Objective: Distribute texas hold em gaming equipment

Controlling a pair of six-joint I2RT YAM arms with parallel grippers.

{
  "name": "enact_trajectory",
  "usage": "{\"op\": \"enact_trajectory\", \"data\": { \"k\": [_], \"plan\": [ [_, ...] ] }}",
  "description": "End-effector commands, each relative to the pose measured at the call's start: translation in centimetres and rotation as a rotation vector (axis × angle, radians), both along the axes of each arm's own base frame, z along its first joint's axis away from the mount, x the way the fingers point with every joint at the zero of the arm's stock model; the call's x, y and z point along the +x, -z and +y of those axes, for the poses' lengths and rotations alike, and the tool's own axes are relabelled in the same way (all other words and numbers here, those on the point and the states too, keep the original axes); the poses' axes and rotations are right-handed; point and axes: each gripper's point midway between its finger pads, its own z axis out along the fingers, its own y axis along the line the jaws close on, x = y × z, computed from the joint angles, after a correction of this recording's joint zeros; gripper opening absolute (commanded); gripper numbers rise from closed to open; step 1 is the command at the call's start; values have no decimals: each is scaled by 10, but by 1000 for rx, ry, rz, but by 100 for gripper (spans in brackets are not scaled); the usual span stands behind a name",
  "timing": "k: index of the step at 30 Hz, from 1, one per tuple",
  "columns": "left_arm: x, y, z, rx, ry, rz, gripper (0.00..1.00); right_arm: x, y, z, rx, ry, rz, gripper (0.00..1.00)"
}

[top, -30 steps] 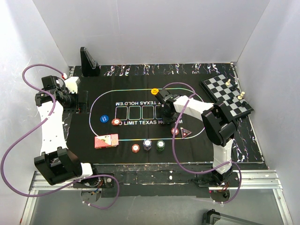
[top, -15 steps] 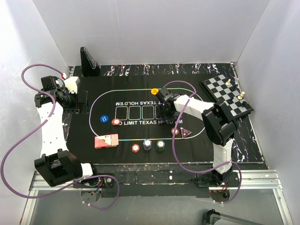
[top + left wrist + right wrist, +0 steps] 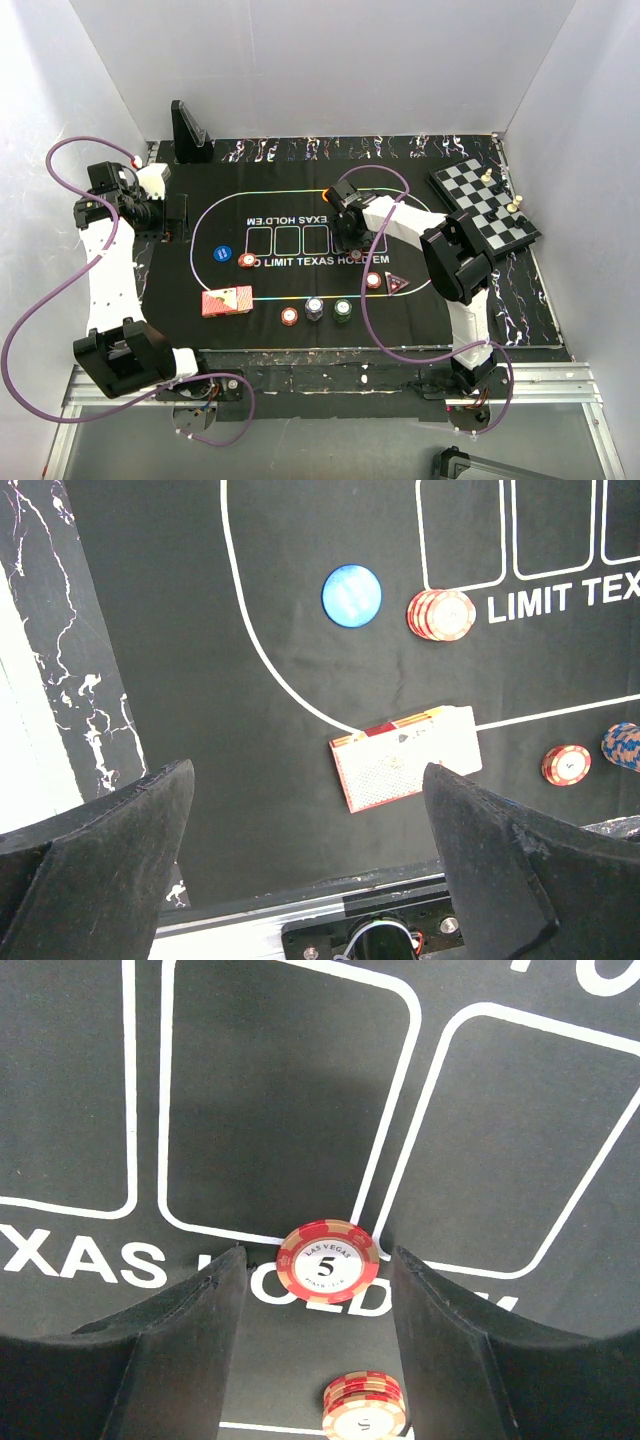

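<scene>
My right gripper [image 3: 318, 1257] hangs open over the mat's card boxes. A single red chip [image 3: 328, 1261] marked 5 lies flat on the mat between its fingertips, touching neither. A red chip stack [image 3: 365, 1405] sits nearer the wrist, next to the dark triangular marker [image 3: 397, 282]. The right gripper [image 3: 345, 225] is just below the yellow button [image 3: 329, 192]. The card deck [image 3: 406, 768], a blue chip [image 3: 351, 595] and another red stack [image 3: 441, 614] lie below my open, empty left gripper [image 3: 307, 780]. Red [image 3: 290, 317], blue-white [image 3: 314, 308] and green [image 3: 343, 310] chips line the mat's near edge.
The black hold'em mat [image 3: 270, 205] covers the table's middle. A chessboard [image 3: 485, 205] with pieces stands at the back right. A black upright stand [image 3: 188, 130] is at the back left. The left gripper [image 3: 170, 212] hovers off the mat's left edge.
My right gripper has opened wider and shifted left and toward the far side; the red chip now lies free on the mat. The left arm has not moved.
</scene>
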Motion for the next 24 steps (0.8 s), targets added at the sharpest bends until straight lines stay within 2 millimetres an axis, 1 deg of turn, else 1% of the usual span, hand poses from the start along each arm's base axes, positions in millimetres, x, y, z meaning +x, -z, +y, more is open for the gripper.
{"op": "enact_trajectory", "data": {
  "k": [1,7,14,17,18,20,24],
  "plan": [
    [1,-7,2,9,1,-26,100,6,18,-5,-29,25,9,64],
    [2,-11,3,18,1,-32,100,-1,17,-9,-29,39,25,56],
    [1,-13,3,21,1,-36,100,-7,17,-16,-39,52,35,42],
    [0,-13,3,22,0,-34,100,-6,15,-19,-38,65,30,31],
    [0,-14,3,22,-1,-37,100,-6,13,-20,-38,66,24,27],
    [-1,-13,3,22,-1,-36,100,-5,6,-21,-32,72,12,25],
    [0,-15,2,21,-1,-40,100,-3,-17,-24,-17,79,-31,21]
  ]
}}
